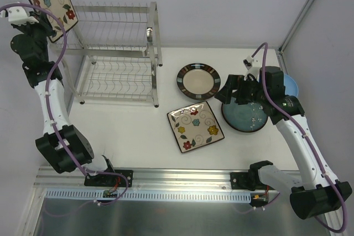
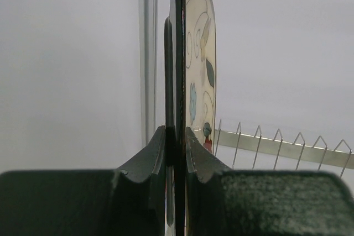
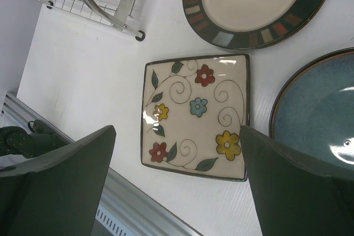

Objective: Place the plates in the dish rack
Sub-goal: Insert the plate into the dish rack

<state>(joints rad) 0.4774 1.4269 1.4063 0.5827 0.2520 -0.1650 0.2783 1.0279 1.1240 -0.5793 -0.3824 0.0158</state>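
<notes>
left gripper (image 2: 176, 136) is pinched shut on the dark edge of a square floral plate (image 2: 198, 59), one pad on each face. in the left wrist view the plate stands on edge and is seen almost edge-on, its long side running straight up the frame.

the dish rack (image 2: 276, 145) shows in that view only as a row of wire tips at lower right, on the side of the plate's flowered face. from these pictures i judge the coming move turns on that: the rack lies to the right of and below the held plate, so the plate must travel that way and come down with its edge in line with a wire slot.

the top view gives what the wrist view cannot. it shows the left gripper (image 1: 40, 26) holding the plate (image 1: 48, 1) high in the upper left of the frame, at the left end of the rack's (image 1: 116, 53) upper tier and partly overlapping it. the left arm is clearly the nearer one to the rack.

right gripper (image 3: 177, 131) hangs spread wide and grips nothing. a second square floral plate (image 3: 196, 114) lies flat on the worktop (image 1: 127, 131) below it. a round dark-rimmed plate (image 3: 254, 1) and a dark teal plate (image 3: 315, 114) lie near it. only the top view shows a light blue plate (image 1: 290, 85), partly hidden behind the right arm.
</notes>
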